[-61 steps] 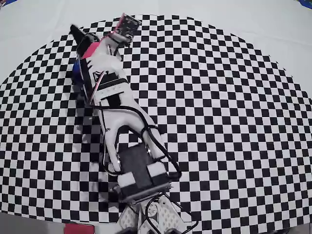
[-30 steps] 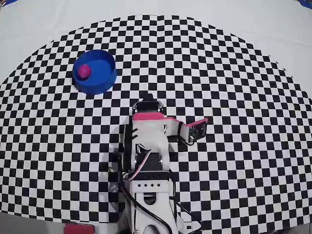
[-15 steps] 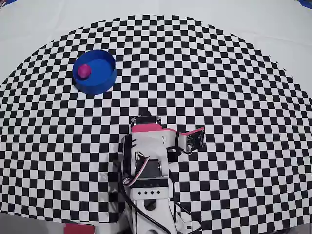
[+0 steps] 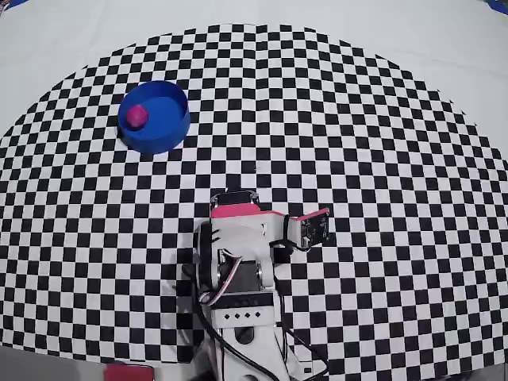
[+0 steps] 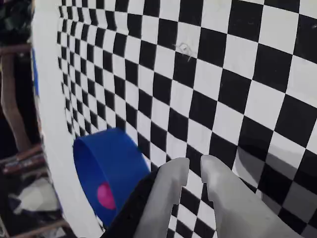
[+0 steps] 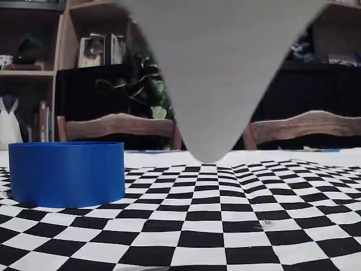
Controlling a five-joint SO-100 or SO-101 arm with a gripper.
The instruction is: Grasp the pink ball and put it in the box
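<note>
The pink ball (image 4: 137,116) lies inside the blue box (image 4: 173,127) at the upper left of the checkered mat, near the box's left wall. In the wrist view the ball (image 5: 105,195) shows inside the box (image 5: 115,157) at lower left. My gripper (image 5: 194,168) has two grey fingers nearly together with only a thin gap, holding nothing, above the mat and well away from the box. In the overhead view the arm (image 4: 238,246) is folded back over its base at the bottom centre. The fixed view shows the box (image 6: 66,172) at left; its wall hides the ball.
The black-and-white checkered mat (image 4: 357,143) covers the table. A blurred grey shape (image 6: 217,73) hangs from the top of the fixed view. Wooden chairs (image 6: 118,125) and shelves stand beyond the table's far edge.
</note>
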